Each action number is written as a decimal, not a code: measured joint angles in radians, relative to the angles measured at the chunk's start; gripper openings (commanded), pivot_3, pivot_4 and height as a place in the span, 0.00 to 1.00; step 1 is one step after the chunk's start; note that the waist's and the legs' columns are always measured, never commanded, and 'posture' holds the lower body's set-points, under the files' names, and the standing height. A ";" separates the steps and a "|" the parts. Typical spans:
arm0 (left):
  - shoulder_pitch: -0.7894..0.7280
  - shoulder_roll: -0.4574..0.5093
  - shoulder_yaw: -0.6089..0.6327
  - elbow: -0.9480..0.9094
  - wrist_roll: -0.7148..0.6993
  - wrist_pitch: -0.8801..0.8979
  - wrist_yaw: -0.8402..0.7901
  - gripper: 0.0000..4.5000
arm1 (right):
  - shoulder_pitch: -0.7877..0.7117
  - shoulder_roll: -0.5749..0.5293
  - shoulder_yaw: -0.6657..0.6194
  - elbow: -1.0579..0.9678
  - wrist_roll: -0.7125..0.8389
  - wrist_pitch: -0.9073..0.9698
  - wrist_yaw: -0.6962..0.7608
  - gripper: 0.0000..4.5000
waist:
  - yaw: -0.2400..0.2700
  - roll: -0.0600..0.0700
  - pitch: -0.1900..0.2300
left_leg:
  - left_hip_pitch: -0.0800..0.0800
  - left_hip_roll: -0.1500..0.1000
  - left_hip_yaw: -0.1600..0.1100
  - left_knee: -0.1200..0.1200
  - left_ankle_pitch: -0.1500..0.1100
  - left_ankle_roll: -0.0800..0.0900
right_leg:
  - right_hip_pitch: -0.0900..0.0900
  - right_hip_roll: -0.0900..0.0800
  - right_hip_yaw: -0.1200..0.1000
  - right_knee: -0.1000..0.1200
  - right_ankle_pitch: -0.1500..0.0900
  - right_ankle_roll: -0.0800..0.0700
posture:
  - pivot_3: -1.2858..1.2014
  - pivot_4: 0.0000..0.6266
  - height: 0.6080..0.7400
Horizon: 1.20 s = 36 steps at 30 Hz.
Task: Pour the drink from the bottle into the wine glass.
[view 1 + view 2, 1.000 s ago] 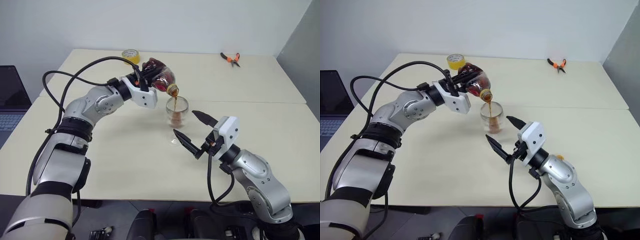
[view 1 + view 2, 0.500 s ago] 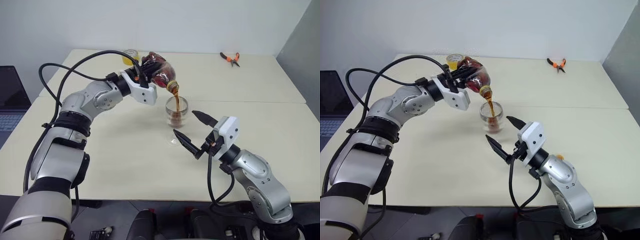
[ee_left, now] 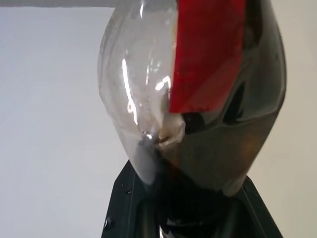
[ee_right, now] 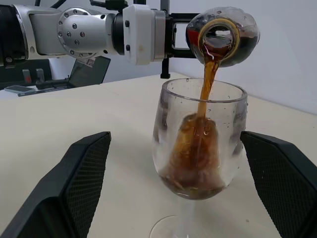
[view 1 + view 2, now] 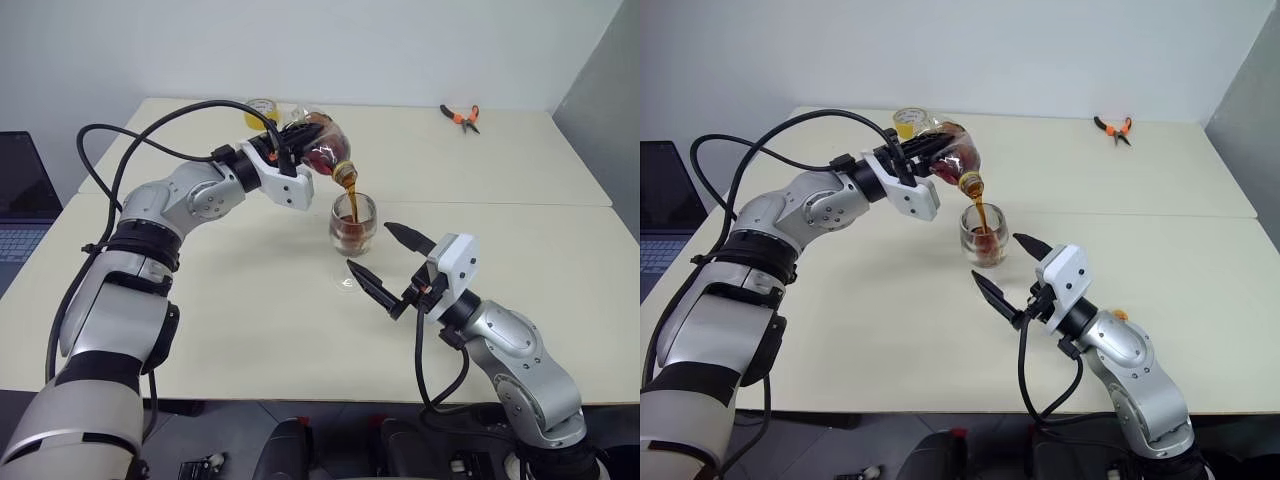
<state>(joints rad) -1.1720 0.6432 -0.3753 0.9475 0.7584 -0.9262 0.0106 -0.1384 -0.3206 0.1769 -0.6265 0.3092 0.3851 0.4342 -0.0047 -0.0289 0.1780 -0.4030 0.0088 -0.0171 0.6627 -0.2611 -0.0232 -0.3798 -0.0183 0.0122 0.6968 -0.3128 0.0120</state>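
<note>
1. Above the counter (image 5: 250, 300), the left pincer (image 5: 290, 150) is clamped on the tilted bottle (image 5: 325, 150); drink (image 4: 205, 94) streams into the wine glass (image 5: 353, 225).
2. At five o'clock from the glass, the right pincer (image 5: 385, 258) gapes empty.
3. Thin plastic probably dents; grip its body. Glass seems fragile, tippy.

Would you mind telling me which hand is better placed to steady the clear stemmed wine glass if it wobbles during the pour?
The right hand. Its black fingers stand open just in front of the wine glass, on either side, and hold nothing. The left hand is shut on the tilted clear plastic bottle above the glass.
</note>
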 measured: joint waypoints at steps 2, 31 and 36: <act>0.000 0.000 -0.002 0.002 0.001 0.000 0.000 0.14 | 0.000 0.000 0.000 0.000 0.000 0.000 0.000 1.00 | 0.000 0.000 0.000 | 0.000 0.000 0.000 0.000 0.000 0.000 | 0.000 0.000 0.000 0.000 0.000 0.000 | 0.52 0.24 1.00; 0.000 0.002 -0.007 0.005 -0.024 -0.002 -0.016 0.14 | 0.002 0.000 0.000 -0.001 0.001 0.000 0.002 1.00 | 0.000 0.000 0.000 | 0.000 0.000 0.000 0.000 0.000 0.000 | 0.000 0.000 0.000 0.000 0.000 0.000 | 0.52 0.24 1.00; 0.022 -0.004 0.000 -0.007 -0.106 -0.003 -0.083 0.14 | 0.002 0.000 0.000 -0.001 0.001 0.000 0.002 1.00 | 0.000 0.000 0.000 | 0.000 0.000 0.000 0.000 0.000 -0.001 | 0.000 0.000 0.000 0.000 0.000 0.000 | 0.52 0.24 1.00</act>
<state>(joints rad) -1.1499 0.6393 -0.3753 0.9409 0.6520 -0.9295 -0.0720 -0.1363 -0.3207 0.1770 -0.6270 0.3106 0.3851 0.4363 -0.0050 -0.0289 0.1780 -0.4028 0.0089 -0.0168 0.6631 -0.2608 -0.0237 -0.3799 -0.0183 0.0123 0.6973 -0.3128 0.0120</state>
